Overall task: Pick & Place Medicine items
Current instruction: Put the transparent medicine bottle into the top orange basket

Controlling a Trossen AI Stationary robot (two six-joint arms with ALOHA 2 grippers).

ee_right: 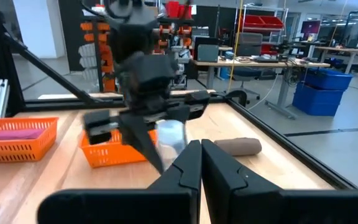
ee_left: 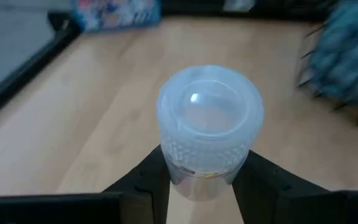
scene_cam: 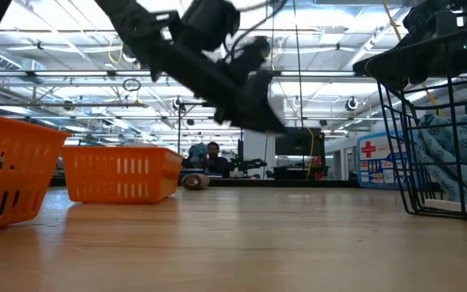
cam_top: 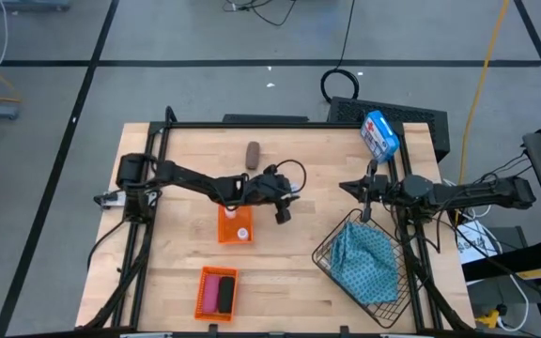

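The left claw (cam_top: 280,212) pinched a white vial (ee_left: 209,127) above the counter (cam_top: 289,272), just beside the small orange basket (cam_top: 234,223) (two vials inside), with the brown cylinder (cam_top: 253,155) beyond, while the right claw (ee_right: 201,163) hung pressed together over the wire basket (cam_top: 327,253).

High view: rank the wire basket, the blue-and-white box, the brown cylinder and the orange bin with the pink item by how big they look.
1. Wire basket
2. Orange bin with the pink item
3. Blue-and-white box
4. Brown cylinder
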